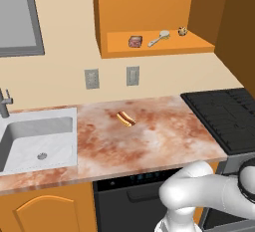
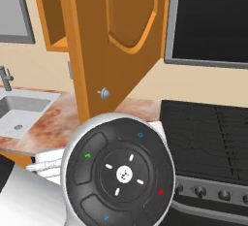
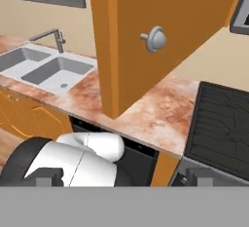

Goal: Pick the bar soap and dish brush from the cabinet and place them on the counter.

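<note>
The wall cabinet (image 1: pixel 124 7) stands open, and its door (image 3: pixel 146 36) with a round silver knob (image 3: pixel 154 39) swings out over the counter (image 1: pixel 164 141). On its shelf lie the reddish bar soap (image 1: pixel 135 41) and, just to its right, the pale dish brush (image 1: pixel 158 39). My gripper (image 3: pixel 121 178) is open, its two fingertips far apart with nothing between them. It sits high in front of the counter's edge, around the height of the shelf and facing the door.
A small speckled round item (image 1: pixel 183 31) sits right of the brush. A hot dog (image 1: pixel 126 119) lies mid-counter. The white sink (image 1: pixel 40 141) with its faucet (image 3: pixel 53 37) is at the left, the black stovetop (image 1: pixel 224 116) at the right. A dark microwave (image 2: pixel 208 21) hangs above the stove.
</note>
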